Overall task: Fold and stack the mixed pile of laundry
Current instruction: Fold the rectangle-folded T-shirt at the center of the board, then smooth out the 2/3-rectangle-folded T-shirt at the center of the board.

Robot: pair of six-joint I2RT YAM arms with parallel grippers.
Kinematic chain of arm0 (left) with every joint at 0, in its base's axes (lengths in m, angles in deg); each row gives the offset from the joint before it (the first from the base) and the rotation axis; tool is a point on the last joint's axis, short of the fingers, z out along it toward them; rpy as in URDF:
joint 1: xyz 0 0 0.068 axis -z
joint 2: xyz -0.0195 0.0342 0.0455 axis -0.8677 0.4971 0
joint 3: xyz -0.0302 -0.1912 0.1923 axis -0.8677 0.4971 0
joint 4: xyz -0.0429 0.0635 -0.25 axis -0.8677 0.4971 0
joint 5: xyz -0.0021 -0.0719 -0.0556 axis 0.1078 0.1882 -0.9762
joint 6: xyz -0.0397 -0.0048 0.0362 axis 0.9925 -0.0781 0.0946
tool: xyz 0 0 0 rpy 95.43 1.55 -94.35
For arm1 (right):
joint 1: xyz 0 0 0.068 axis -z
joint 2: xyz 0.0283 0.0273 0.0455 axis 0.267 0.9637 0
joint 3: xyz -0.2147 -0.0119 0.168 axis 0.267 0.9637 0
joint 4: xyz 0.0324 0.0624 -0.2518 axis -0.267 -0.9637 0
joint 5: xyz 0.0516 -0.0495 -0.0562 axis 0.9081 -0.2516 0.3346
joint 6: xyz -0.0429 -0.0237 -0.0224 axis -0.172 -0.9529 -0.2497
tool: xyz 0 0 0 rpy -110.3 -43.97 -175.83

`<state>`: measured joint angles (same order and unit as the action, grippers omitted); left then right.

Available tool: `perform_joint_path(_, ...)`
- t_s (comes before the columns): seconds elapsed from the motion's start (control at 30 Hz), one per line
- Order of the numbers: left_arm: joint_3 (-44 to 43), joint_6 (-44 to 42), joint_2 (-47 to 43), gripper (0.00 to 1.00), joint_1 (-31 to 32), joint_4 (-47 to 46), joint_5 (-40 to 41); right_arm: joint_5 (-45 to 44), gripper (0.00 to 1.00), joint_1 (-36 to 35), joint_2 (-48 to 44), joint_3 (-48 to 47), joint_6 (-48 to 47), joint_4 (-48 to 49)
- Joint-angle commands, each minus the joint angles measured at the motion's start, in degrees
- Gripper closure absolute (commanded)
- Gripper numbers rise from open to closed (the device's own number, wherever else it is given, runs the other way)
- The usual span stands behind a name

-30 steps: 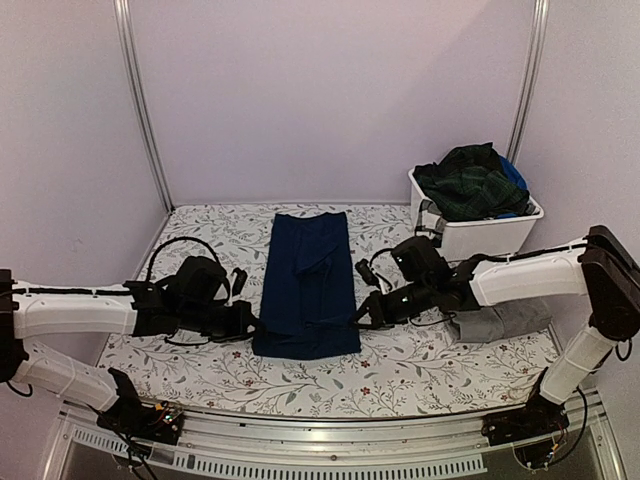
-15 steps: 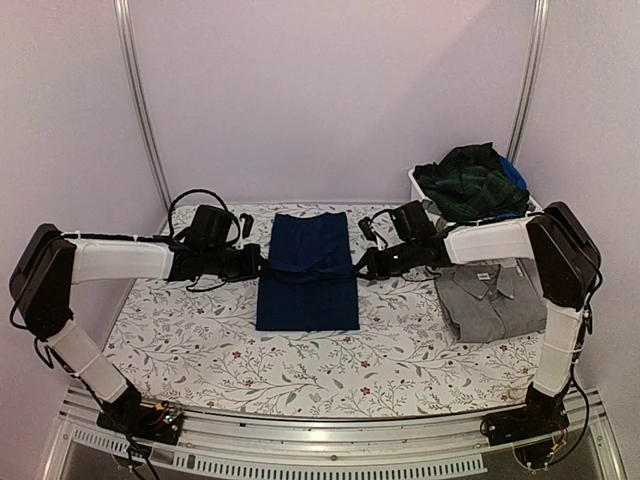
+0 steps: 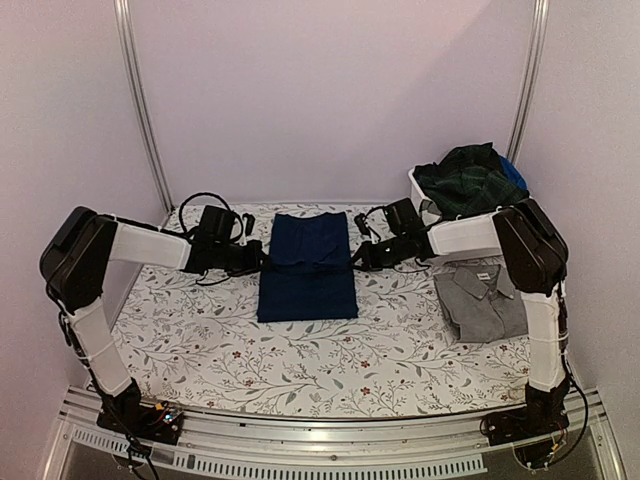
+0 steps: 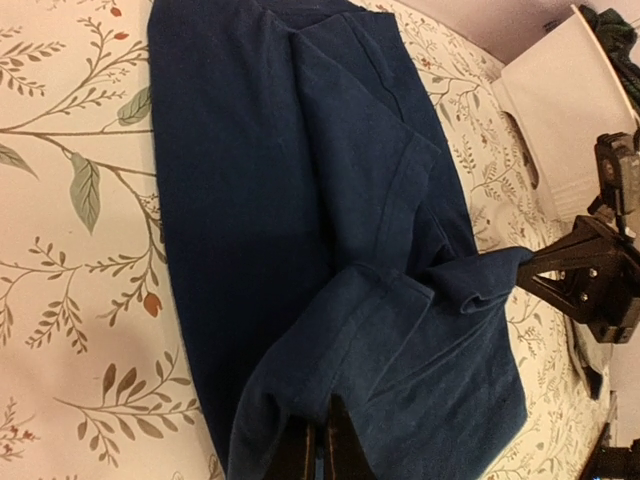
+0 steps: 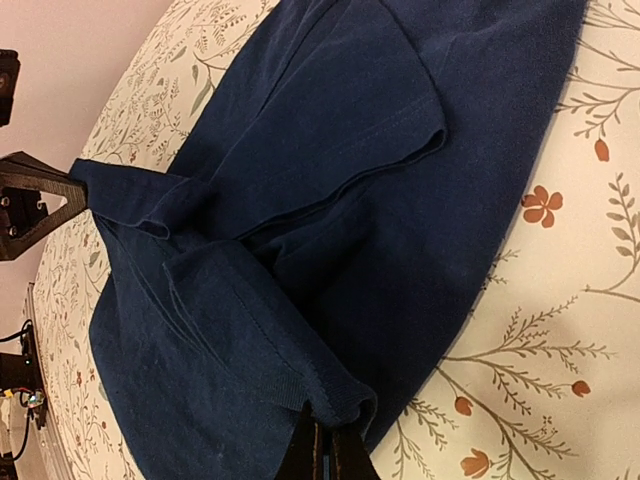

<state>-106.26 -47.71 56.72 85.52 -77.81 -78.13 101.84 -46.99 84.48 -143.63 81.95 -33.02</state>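
Top external: arms [image 3: 150, 245] outstretched — left end effector [image 3: 265, 262], right end effector [image 3: 355, 262] both pinch the navy garment [image 3: 308, 285].

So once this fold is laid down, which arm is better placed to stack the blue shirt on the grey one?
Probably the right: the grey shirt lies on its side, and the right gripper is shut on the blue shirt at the edge nearest it.
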Motion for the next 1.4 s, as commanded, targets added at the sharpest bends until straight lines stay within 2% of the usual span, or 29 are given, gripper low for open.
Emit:
perform_joint_path(0.0, -1.9, -1.0, 2.4, 1.0, -1.3, -3.3, -1.6, 1.0, 1.0, 0.3, 2.8, -3.6, -1.6, 0.1)
perform_joint_path(0.2, -2.7, 0.1, 4.4, 1.0, -3.2, -4.2, -3.1, 1.3, 0.99, 0.7, 5.7, -7.1, -1.9, -0.7)
perform_joint_path(0.23, -3.2, -0.2, 4.7, 0.97, -3.3, -4.0, -3.4, 1.4, 0.98, 0.8, 6.4, -8.0, -2.1, -1.4)
perform_joint_path(0.37, -4.9, -1.8, 4.1, 0.67, -4.4, -2.4, -5.7, 1.4, 0.77, 1.5, 6.7, -9.2, -2.8, -3.5)
perform_joint_path(0.47, -3.2, -2.4, -1.4, 0.5, -5.7, -1.8, -4.9, -0.2, 0.57, 2.3, 1.8, -6.4, -2.9, -3.3)
perform_joint_path(0.53, -0.7, -2.6, -5.1, 0.43, -6.5, -2.4, -5.1, -1.3, 0.54, 2.5, -2.4, -3.6, -3.3, -3.5)
perform_joint_path(0.73, 5.0, -3.5, -9.7, 0.45, -6.4, -2.2, -7.7, 4.5, 0.54, 1.6, -9.9, 2.9, -2.9, -2.1)
perform_joint_path(0.9, 5.0, -3.7, -5.0, 0.6, -4.0, -5.1, -10.7, 7.6, 0.57, -1.9, -7.2, 0.2, -1.6, -0.9)
perform_joint_path(1.1, -2.0, -3.7, 5.2, 0.67, -2.1, -5.9, -12.7, 12.3, 0.59, -3.8, 3.8, -10.3, 0.9, -0.2)
perform_joint_path(1.2, -7.8, -3.6, 10.4, 0.69, -2.1, -5.3, -13.5, 11.6, 0.6, -3.6, 9.7, -15.2, 1.5, -1.4)
perform_joint_path(1.37, -16.4, -3.3, 18.9, 0.71, -2.7, -2.4, -13.9, 8.6, 0.6, -0.7, 14.5, -16.4, 3.3, -2.5)
